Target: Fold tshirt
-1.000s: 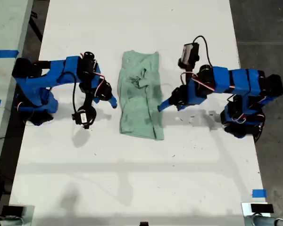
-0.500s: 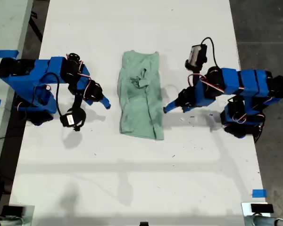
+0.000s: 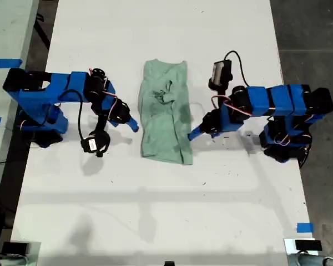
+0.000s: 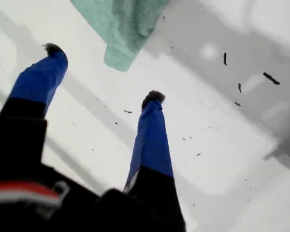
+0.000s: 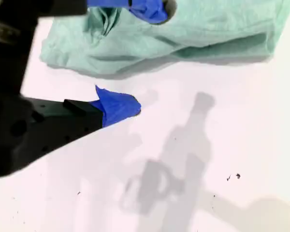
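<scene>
Shirt: the tshirt (image 3: 165, 113) is lying folded lengthwise, rumpled, mid-table (image 3: 155, 221) between both arms.
First wrist view: my first gripper (image 4: 104, 72) is gaping, empty, beside a hem corner.
Second wrist view: my second gripper (image 5: 142, 58) is spreading apart, straddling the shirt's edge.

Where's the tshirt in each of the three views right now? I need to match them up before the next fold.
Exterior view: the tshirt lies folded into a long strip at the table's middle, between the two arms.
First wrist view: only a corner of it shows, beyond the open jaws.
Second wrist view: its long edge runs across, one jaw over it.
Shared landmark: the white table.
</scene>
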`<action>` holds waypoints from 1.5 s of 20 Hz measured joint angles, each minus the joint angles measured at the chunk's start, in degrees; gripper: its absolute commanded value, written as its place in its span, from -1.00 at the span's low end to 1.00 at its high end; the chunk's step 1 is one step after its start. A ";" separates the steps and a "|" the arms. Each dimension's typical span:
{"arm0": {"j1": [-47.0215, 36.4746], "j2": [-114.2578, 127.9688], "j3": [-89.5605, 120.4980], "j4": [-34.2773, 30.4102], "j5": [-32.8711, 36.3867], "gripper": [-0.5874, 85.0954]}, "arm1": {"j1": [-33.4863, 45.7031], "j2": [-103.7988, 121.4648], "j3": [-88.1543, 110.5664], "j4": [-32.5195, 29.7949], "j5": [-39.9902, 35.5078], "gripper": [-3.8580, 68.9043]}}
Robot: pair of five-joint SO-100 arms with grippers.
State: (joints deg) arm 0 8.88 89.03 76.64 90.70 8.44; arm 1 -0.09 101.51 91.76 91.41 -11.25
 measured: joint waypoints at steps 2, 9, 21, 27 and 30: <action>0.00 -8.61 -8.00 -0.70 1.93 -0.41 | -0.35 -6.77 -4.39 -1.05 -0.09 -0.08; 0.00 -31.29 -22.68 -5.01 4.92 -0.39 | -0.35 -18.46 -8.70 -5.89 -1.14 -0.09; 0.26 -46.67 -28.30 -10.90 3.60 -0.99 | -0.44 -41.13 -18.02 -15.47 0.44 -0.91; 0.26 -45.97 -28.30 -11.16 3.34 -0.99 | -0.88 -41.75 -21.27 -13.62 -0.53 -0.95; 0.62 -44.30 -29.97 -8.88 4.92 -0.99 | -2.37 -41.92 -27.69 -8.35 -2.20 -0.95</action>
State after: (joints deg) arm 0 9.49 44.74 46.67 81.83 13.36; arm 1 -2.46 59.59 64.07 83.06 -13.45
